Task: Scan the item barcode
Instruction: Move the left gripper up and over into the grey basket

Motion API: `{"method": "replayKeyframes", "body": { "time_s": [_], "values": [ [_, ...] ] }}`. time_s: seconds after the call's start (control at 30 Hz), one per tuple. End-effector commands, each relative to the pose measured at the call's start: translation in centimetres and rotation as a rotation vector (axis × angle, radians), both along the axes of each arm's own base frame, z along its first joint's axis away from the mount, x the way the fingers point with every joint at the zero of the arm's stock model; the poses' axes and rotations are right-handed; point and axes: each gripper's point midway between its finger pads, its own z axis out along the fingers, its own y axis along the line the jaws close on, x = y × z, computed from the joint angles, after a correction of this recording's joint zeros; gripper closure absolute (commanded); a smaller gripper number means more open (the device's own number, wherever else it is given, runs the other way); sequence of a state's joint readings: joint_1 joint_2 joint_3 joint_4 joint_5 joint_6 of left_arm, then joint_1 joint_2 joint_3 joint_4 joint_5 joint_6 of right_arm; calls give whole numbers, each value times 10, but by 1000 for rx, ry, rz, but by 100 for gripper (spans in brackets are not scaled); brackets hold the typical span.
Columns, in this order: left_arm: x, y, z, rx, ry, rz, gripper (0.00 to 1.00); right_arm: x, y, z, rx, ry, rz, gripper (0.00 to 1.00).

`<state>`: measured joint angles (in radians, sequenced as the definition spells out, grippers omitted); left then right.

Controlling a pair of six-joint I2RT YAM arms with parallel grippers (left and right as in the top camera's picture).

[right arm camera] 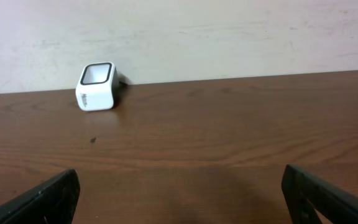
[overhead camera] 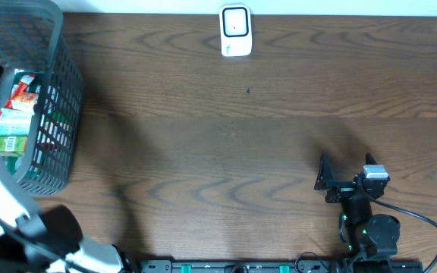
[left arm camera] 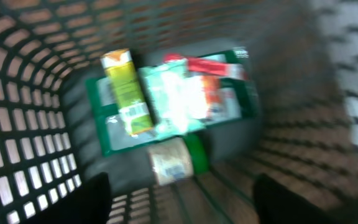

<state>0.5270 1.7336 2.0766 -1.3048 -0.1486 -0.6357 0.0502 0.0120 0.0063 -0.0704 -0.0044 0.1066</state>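
Dark wood counter, with packets piled in the basket at left, well apart from the scanner. Left tool is held spread and empty above them; right tool is seen released. Overlapped packets risk being pinched together, or a barcode left hidden.

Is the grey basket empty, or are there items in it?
Not empty. The left wrist view shows several packets lying on the floor of the basket; the overhead view shows them too.
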Motion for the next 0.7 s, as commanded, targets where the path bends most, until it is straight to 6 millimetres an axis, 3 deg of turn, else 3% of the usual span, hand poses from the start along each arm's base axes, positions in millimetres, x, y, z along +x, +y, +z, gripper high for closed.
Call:
{"method": "replayKeyframes", "body": {
  "time_s": [0.0,0.17,0.33,0.67],
  "values": [
    [-7,32,-42,-59,114,93,19,0,1,0,12,0,4,1],
    [-14,54,-88,-137,221,151,19,0,1,0,12,0,4,1],
    [-22,57,-125,-209,330,167,19,0,1,0,12,0,4,1],
    [-21,58,-168,-273,419,182,19,0,1,0,12,0,4,1]
  ]
}}
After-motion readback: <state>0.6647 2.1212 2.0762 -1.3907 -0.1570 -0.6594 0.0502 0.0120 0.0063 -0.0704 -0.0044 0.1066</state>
